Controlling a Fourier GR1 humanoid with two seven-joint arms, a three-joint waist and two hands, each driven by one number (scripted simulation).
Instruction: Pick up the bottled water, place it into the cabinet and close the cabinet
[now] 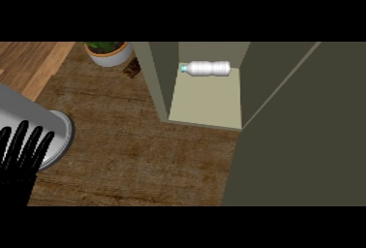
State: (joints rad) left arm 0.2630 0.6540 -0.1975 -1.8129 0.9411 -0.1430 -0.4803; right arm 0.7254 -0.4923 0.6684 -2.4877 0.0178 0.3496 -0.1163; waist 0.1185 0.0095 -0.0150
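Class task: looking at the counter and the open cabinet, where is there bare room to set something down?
Bare counter lies between the left robot hand, the potted plant and the cabinet. The shelf is bare in front of the bottled water. It is crowded beside the steel pot.

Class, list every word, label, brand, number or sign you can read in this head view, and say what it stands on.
None can be read.
Bottled water, lying on its side inside the cabinet: plain white, no readable label.
Plant pot at the counter's far edge: no text.
Left hand, open at the view's left edge: no markings.
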